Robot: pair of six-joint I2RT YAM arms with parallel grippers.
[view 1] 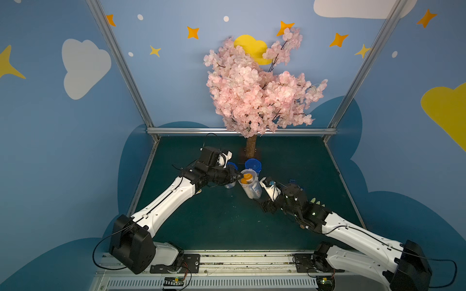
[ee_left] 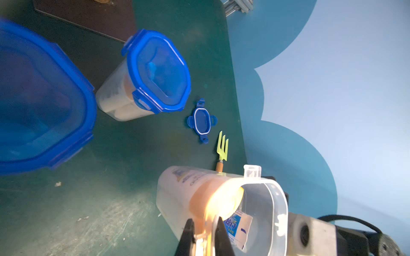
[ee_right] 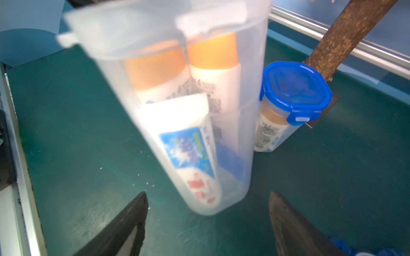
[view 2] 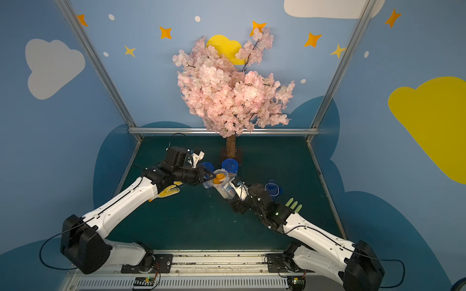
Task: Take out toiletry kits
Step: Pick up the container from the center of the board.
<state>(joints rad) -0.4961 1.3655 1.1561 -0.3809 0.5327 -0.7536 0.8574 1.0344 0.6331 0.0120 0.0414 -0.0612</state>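
Tilted open jar (ee_left: pixel 281 199): left gripper (ee_left: pixel 204 221) pinched shut on rim; right gripper (ee_right: pixel 208 195) wide, empty, flanking base. Clamp base first, then tip bottles (ee_right: pixel 214 66), toothpaste tube (ee_right: pixel 188 150) out.

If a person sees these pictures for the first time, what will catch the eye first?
Most likely the pink blossom tree standing at the back of the green table. Next, at the table's middle, the tilted open jar with orange-capped bottles inside, its rim pinched by the left gripper while the right gripper stands open near its base.
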